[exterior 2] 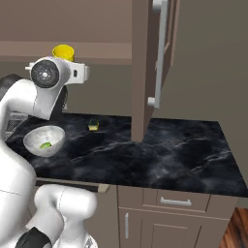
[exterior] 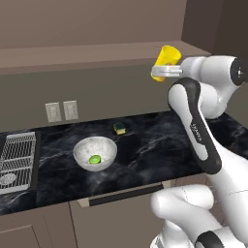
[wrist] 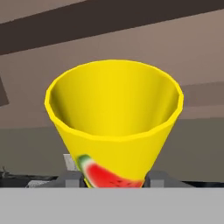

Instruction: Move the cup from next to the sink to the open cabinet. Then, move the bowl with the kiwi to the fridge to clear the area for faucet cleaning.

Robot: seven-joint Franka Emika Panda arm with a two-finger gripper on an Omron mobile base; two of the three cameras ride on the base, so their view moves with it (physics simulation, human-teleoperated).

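Hand view looks into the yellow cup (wrist: 114, 127), nothing inside it, its base pinched between the closed fingers of the gripper (exterior: 162, 72) at the level of the open cabinet (exterior: 97, 53) shelf. Below, the bowl (exterior: 95, 153) on the black counter (exterior: 145, 145) holds the kiwi (exterior: 95, 159). Fingertips show on either side of the cup.
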